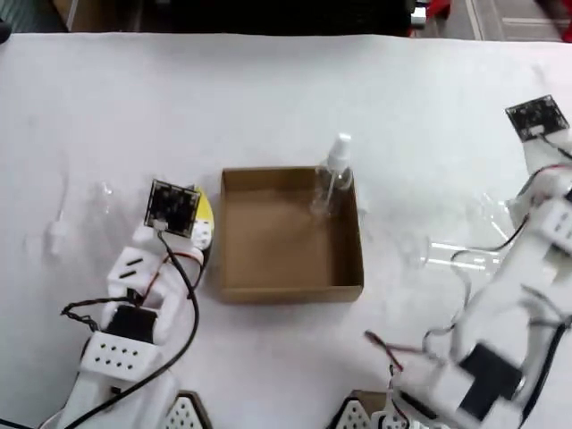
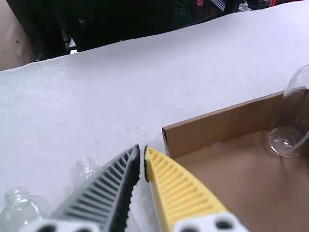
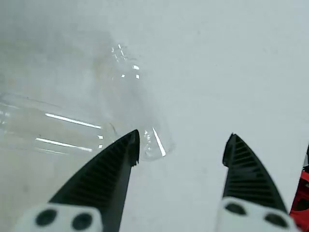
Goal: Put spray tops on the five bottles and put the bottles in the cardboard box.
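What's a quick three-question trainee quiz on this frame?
1. True or false: the cardboard box holds five bottles.
2. The right gripper is: A) open, B) shut on a bottle, C) shut on a spray top.
3. Is the clear bottle by that gripper standing or on its side?

Key:
1. False. Only one capped bottle stands in it.
2. A.
3. On its side.
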Robot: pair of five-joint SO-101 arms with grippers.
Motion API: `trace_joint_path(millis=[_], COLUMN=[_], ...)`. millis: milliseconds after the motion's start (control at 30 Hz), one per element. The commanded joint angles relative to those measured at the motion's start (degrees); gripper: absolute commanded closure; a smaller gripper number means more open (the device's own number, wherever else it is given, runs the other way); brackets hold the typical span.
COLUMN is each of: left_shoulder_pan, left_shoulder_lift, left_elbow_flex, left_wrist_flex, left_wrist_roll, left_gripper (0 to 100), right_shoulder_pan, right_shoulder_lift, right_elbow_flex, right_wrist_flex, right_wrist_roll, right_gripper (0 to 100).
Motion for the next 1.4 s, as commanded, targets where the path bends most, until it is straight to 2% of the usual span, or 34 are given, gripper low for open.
trace_joint_path(millis=[0, 67, 267, 533, 767, 1367], left_shoulder_pan=[0.5, 0.5, 0.4, 0.4, 0.4, 0.5], left_shoulder_lift=[-1.2, -1.2, -1.4, -1.4, -1.4, -1.5], left_elbow_flex=[-0.6, -0.6, -0.6, -0.6, -0.7, -0.7], left_wrist_flex=[0.2, 0.2, 0.2, 0.1, -0.1, -0.1], left_wrist_roll=[-0.4, -0.4, -0.4, -0.4, -0.5, -0.5], left_gripper=[98, 98, 98, 98, 98, 98], right_shoulder_pan=[0.1, -0.6, -1.9, -4.6, -5.8, -1.3], right_shoulder_lift=[10.4, 16.4, 30.9, 42.2, 47.0, 50.2], right_elbow_flex=[-16.4, -21.7, -34.0, -43.8, -47.5, -48.0], right_wrist_flex=[10.6, 14.5, 18.4, 20.7, 20.8, 20.4], right_wrist_roll=[6.4, 8.4, 8.4, 8.4, 8.4, 8.8], right_gripper=[74.4, 74.4, 74.4, 74.4, 74.4, 74.4])
